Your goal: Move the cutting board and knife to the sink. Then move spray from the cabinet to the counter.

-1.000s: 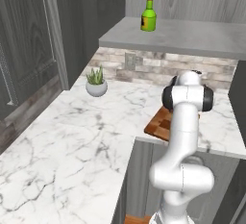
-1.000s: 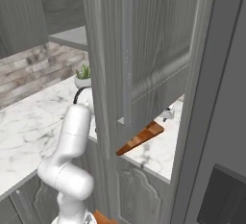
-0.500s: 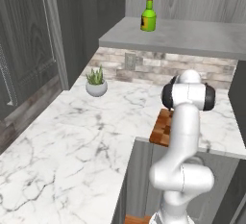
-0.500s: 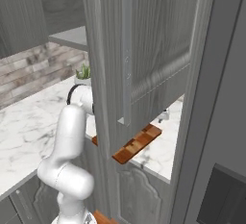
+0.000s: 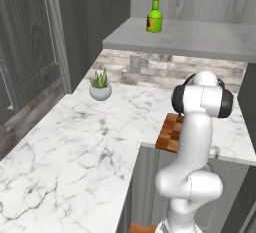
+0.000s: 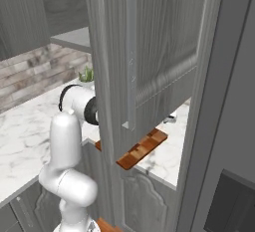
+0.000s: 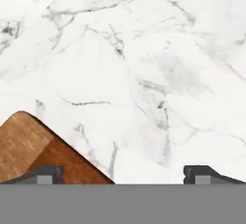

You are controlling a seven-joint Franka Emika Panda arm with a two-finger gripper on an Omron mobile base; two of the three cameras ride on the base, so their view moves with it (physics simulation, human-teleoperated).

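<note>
- The end effector [image 7: 122, 174] was released, its two dark fingertips [image 7: 44, 173] standing far apart with nothing between them.
- In the hand view it looked down on the white marble counter [image 7: 144, 74], with a rounded corner of the cutting board [image 7: 33, 148] lying under the fingertip at the lower left.
- In the left base view the cutting board [image 5: 170, 132] lay flat on the counter [image 5: 75, 147] near its front edge, mostly hidden behind the white arm [image 5: 192, 142].
- In the right base view the checkered board [image 6: 142, 149] showed below a grey wood-grain cabinet door [image 6: 144, 52], one end jutting past the counter edge.
- A small silver-grey object [image 6: 170, 119] lay on the counter just beyond the board; it was too small to tell what it was.
- The green spray bottle [image 5: 155, 18] stood upright on the flat grey cabinet shelf [image 5: 200, 39], well above the counter.
- A small potted plant [image 5: 100, 86] in a white bowl sat on the counter near the brick backsplash [image 5: 165, 72].
- The knife could not be made out with certainty.
</note>
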